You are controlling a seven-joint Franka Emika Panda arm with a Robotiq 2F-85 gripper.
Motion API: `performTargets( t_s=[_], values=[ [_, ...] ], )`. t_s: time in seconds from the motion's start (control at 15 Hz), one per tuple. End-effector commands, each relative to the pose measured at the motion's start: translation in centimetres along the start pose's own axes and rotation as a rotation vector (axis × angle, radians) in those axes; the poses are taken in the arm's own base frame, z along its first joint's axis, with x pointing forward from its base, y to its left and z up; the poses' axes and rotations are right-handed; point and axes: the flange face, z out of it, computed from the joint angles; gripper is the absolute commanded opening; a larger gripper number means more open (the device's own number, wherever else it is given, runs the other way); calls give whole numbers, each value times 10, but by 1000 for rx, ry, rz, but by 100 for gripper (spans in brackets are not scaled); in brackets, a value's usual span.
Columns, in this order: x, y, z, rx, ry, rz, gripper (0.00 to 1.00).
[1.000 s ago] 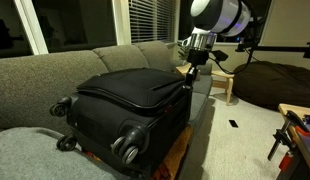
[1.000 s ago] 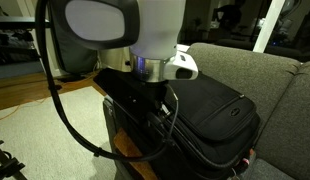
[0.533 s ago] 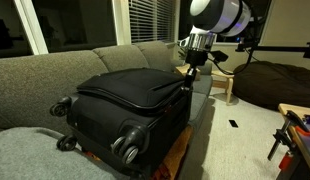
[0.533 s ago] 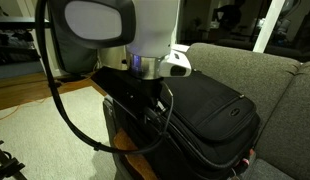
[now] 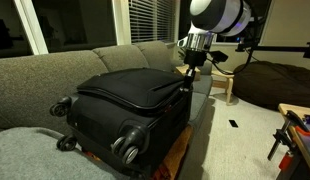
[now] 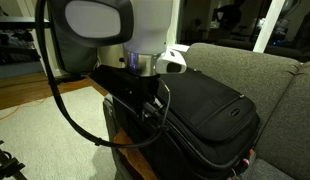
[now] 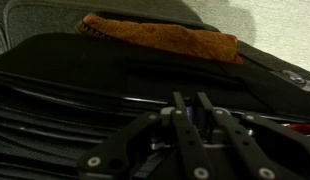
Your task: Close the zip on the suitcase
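Beside the grey sofa [image 5: 45, 68], my clenched gripper [image 7: 190, 102] could slip off the thin dark zip [image 5: 130, 103] of the black fabric suitcase [image 5: 130, 88] if tugged askew.

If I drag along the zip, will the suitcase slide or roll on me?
Probably won't roll: the suitcase lies flat, its wheels sticking out sideways, clear of the floor. Its fabric lid looks soft, so it may sag under the gripper.
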Motion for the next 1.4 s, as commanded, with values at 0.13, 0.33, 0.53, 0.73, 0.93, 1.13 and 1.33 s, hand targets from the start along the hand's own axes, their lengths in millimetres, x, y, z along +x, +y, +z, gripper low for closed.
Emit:
performTargets(
  t_s=[0.13,0.33,0.53,0.73,0.93,1.13,1.33],
  values=[
    [7,-40,-6,-15,6,-48,8],
    [10,-52,-4,-26,2,-71,8],
    [13,-65,-2,-30,-6,-89,8],
    [17,-79,2,-35,-17,-102,8],
    [20,-89,5,-42,-27,-112,8],
    [21,-93,6,-54,-36,-118,8],
    [22,-97,7,-64,-43,-125,8]
  ],
)
